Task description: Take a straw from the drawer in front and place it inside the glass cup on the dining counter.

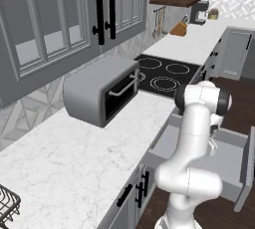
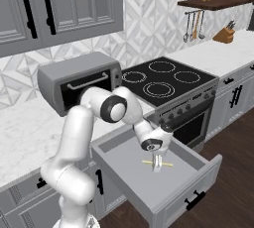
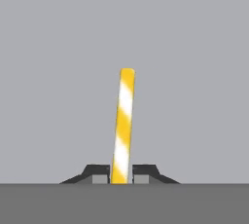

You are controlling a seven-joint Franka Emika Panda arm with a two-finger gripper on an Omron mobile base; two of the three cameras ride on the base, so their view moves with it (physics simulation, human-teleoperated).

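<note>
One straw [image 3: 123,125] lies flat on the floor of the open drawer [image 2: 191,185], and the pincer [image 2: 157,165] is closed tight on it near mid-length. Lift straight up, slowly, clear of the drawer walls before swinging; keep the grip centred so the straw doesn't pivot or slip.

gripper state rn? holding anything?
Gripper: closed on the straw, down inside the open drawer.
</note>
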